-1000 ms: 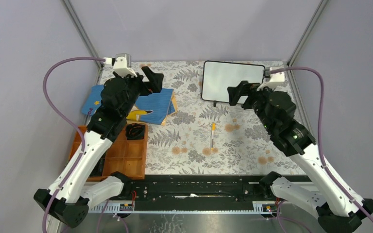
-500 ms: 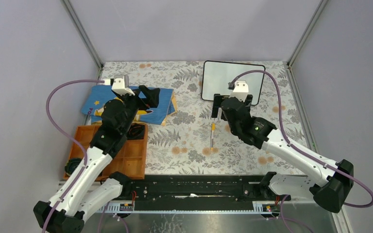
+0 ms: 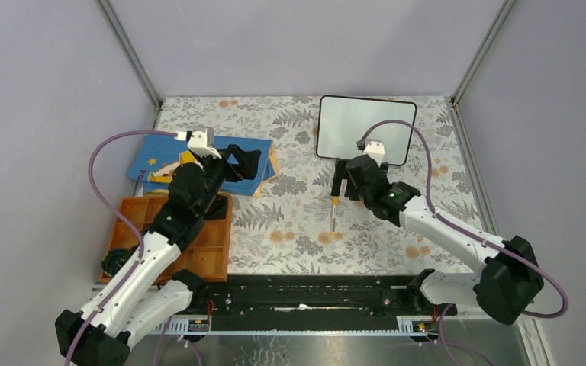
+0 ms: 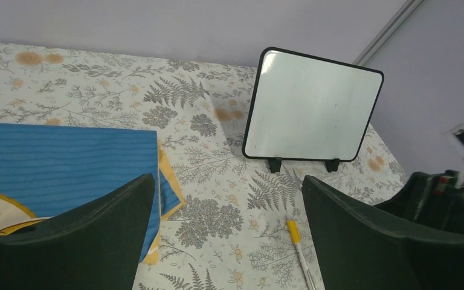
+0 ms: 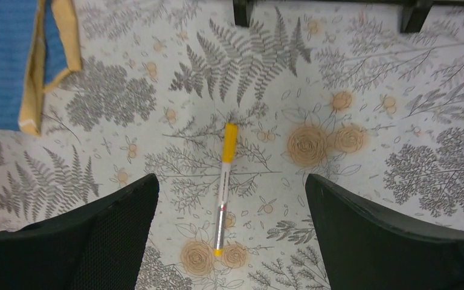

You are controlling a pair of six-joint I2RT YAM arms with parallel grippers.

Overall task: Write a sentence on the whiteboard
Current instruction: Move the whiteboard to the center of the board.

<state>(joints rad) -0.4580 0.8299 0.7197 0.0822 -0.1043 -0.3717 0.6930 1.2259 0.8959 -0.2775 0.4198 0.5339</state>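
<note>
1. Top external view has the whiteboard (image 3: pixel 366 130) standing on its two feet at the far side of the table, right of centre, its face turned toward the arms.
2. No writing shows on the board in any view, so by this judgement the sentence is not yet begun.
3. A slim pen (image 5: pixel 223 187) with a yellow end lies flat on the floral cloth, near of the board's feet and apart from them, its length running near to far.
4. The right gripper (image 3: pixel 340 181) hovers over the far end of the pen with its fingers spread wide and nothing between them. In the right wrist view the pen lies in the gap, touched by neither finger.
5. The left gripper (image 3: pixel 246 162) hangs above the blue cloth (image 4: pixel 66 163) on the left, also spread wide and empty, its camera facing the board.
6. An orange tray (image 3: pixel 206 244) sits at the near left, under the left arm.
7. The step in hand looks like the reach for the pen.
8. The fingers already straddle the barrel crosswise, so the next move probably calls for a straight descent and a firm close near mid-barrel.
9. If the yellow end is a cap, it likely has to come off before the tip can meet the board.
</note>
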